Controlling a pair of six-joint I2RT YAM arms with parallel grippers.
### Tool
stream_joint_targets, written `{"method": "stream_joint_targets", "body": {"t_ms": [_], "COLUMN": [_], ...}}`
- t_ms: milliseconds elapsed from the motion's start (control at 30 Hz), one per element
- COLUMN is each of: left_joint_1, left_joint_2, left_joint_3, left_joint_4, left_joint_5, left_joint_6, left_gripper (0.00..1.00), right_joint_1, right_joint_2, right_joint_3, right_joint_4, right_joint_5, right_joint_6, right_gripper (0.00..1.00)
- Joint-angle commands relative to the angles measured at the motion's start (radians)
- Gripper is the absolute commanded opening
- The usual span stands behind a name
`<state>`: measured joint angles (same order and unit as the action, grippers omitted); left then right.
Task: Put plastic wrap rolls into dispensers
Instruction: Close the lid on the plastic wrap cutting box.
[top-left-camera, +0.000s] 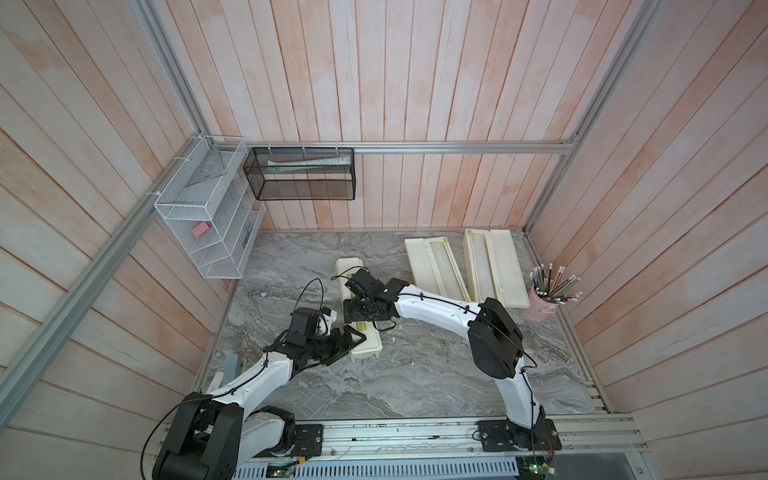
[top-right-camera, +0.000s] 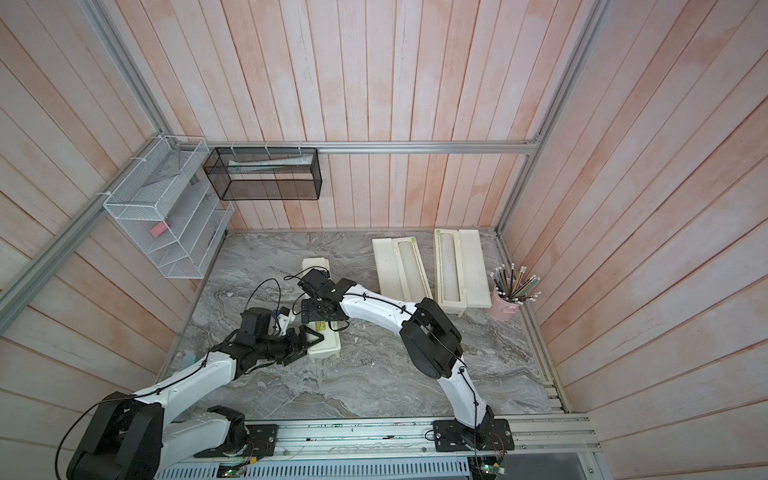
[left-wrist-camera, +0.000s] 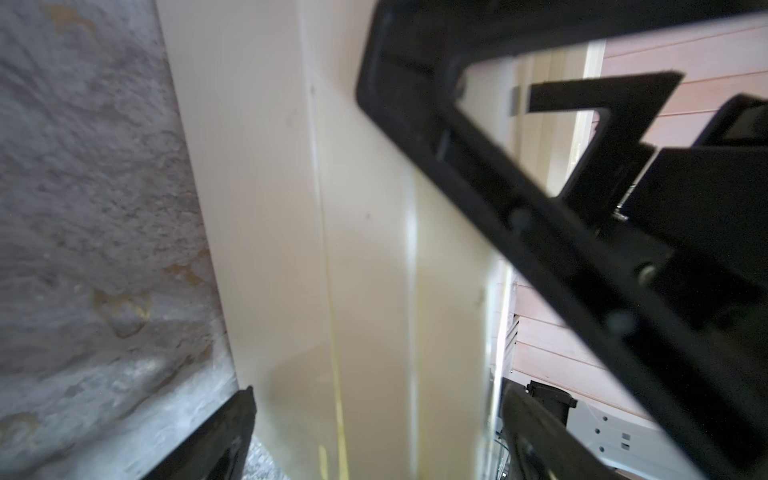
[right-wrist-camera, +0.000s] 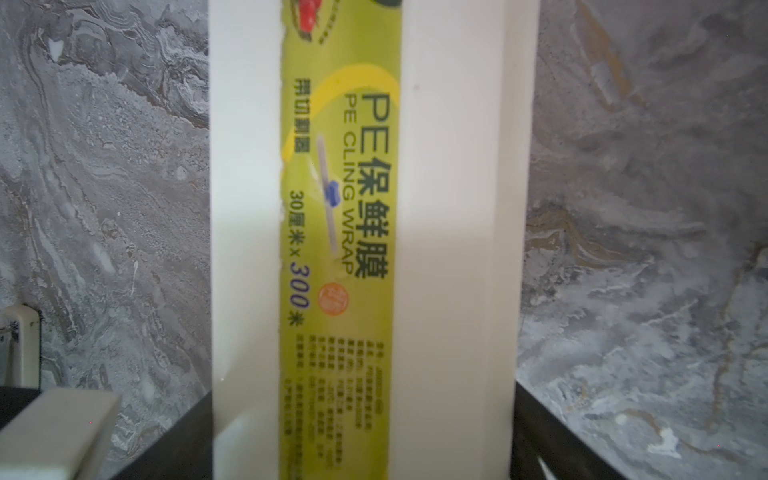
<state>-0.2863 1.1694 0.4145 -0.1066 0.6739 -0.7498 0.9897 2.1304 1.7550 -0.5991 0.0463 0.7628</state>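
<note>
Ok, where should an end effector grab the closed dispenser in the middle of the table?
Take the closed dispenser across its narrow width near mid-length, coming straight down from above. It lies flat on the table, label up, and its long sides are straight and parallel, likely giving square, stable contact.

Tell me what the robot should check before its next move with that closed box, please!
1. Both grippers at the closed dispenser: ok. The left gripper is at its near end, and the right gripper is over its middle.
2. Firm hold on it: cannot tell. In the wrist views the fingers flank its walls, but contact is unclear.
3. Lid open for loading: not ok. It is shut, with the label facing up.
4. Roll inside it: cannot tell.
5. Other two dispensers loaded: ok. Both lie open with rolls in their troughs.
</note>
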Motion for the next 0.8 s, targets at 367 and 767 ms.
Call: {"method": "stream_joint_targets", "body": {"t_ms": [367,767], "left_joint_1": [-0.004,-0.007], "left_joint_2": [0.024,0.087], "left_joint_3": [-0.039,-0.06], "left_joint_4": [0.035,0.052], "left_joint_5": [-0.005,-0.014], "left_joint_6": [0.018,0.021], "left_gripper": [0.75,0.65], "right_joint_1": [0.012,0.012], "right_joint_2": [0.04,0.051], "right_joint_3": [0.062,0.065], "right_joint_4": [-0.015,-0.011], "right_joint_5": [-0.046,-0.085], "right_joint_6": [-0.005,0.012], "right_gripper": [0.93,0.93]}}
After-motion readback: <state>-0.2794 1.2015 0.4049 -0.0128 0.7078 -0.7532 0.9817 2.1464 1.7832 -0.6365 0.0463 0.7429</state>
